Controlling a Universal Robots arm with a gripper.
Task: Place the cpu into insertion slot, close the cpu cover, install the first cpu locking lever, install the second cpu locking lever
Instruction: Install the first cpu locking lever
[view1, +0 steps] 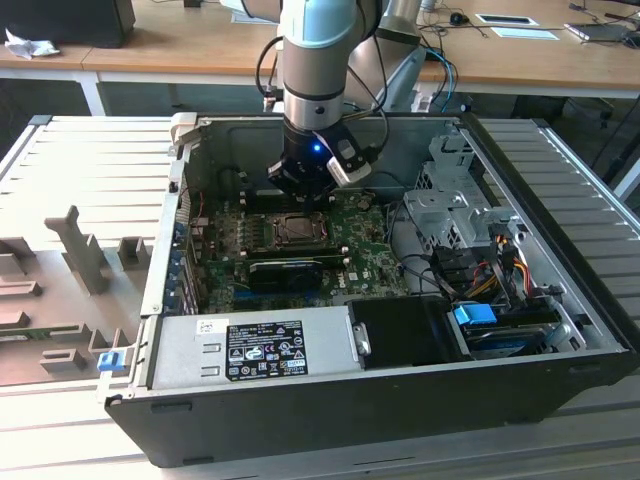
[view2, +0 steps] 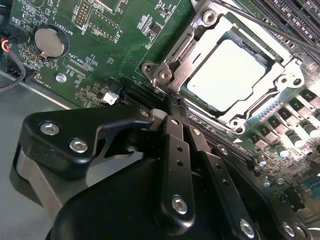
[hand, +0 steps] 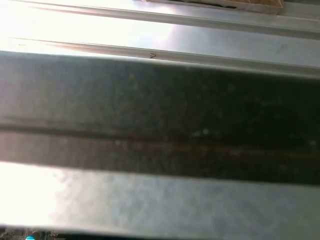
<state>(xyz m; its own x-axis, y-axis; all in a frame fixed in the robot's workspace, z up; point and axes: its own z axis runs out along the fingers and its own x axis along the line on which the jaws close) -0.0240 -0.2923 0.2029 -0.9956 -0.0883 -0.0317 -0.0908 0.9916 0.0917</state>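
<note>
My arm stands upright inside the open computer case (view1: 180, 250), my claw (view2: 172, 102) narrowed, fingers pressed together and holding nothing, tips at the corner of the cpu cover (view2: 197, 47), which lies closed over the cpu (view2: 227, 75) in the insertion slot (view1: 297, 229).

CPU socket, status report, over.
Gripper shut, tips at socket corner. Cpu seated, cpu cover down over it. Nothing in the way.
</note>
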